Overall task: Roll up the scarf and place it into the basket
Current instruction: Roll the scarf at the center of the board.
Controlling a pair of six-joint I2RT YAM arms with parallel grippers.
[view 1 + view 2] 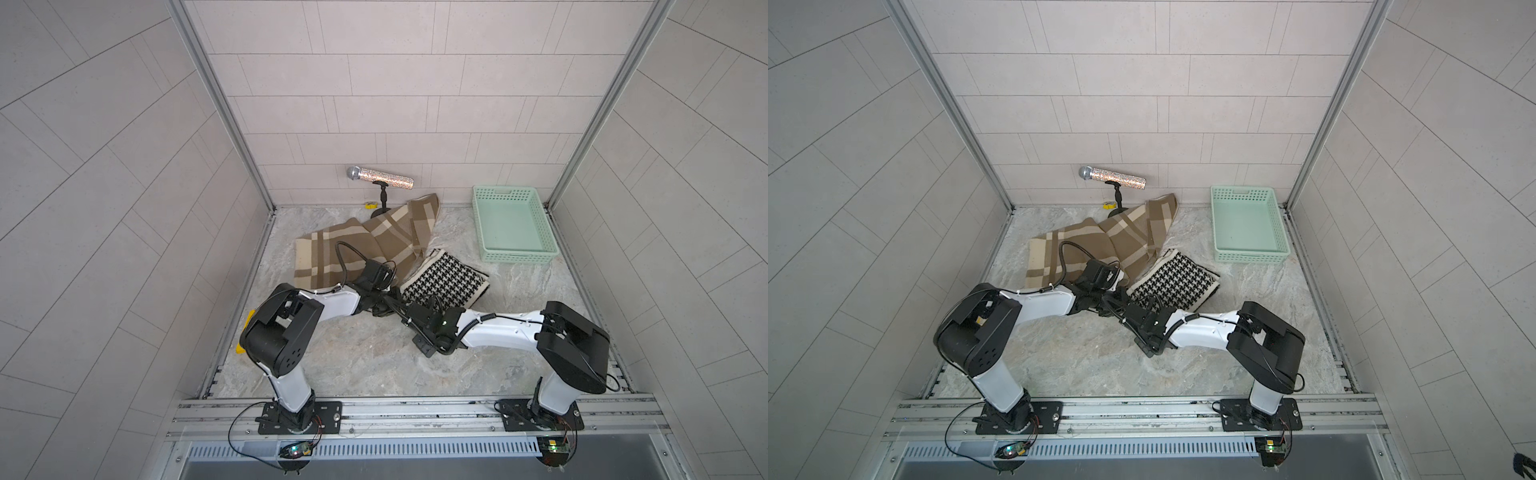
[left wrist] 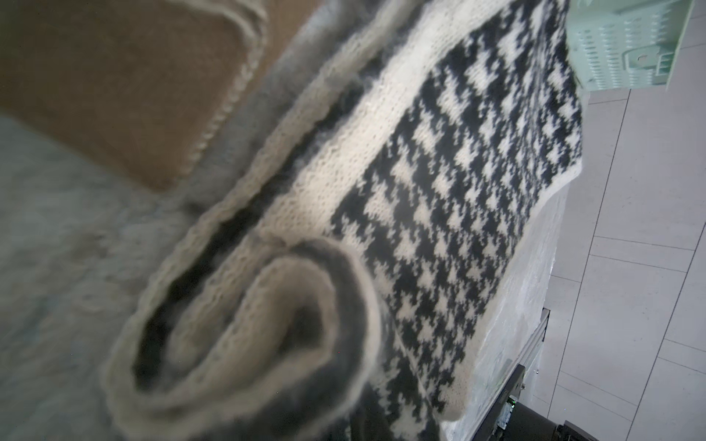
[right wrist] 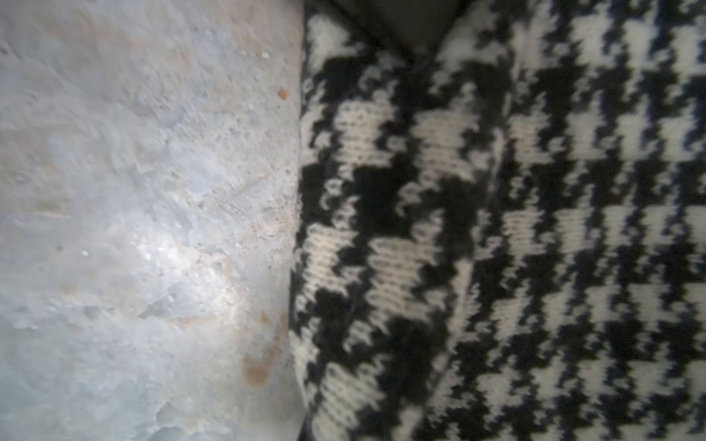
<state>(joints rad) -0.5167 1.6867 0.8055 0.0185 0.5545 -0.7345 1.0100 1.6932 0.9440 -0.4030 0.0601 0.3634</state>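
Marbled tabletop (image 1: 374,361): black-and-white houndstooth knitted scarf (image 1: 446,276) lies mid-tabletop, its near end curled, apparently to begin rolling.
Right hand (image 1: 415,309) pressed together there; left hand (image 1: 384,305) cannot be judged; mint-green perforated plastic basket (image 1: 515,256) waits in the far-right corner.

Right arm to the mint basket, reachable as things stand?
Probably yes: the basket sits empty at the back, on the same side as the right arm, with only bare tabletop between it and the houndstooth scarf.
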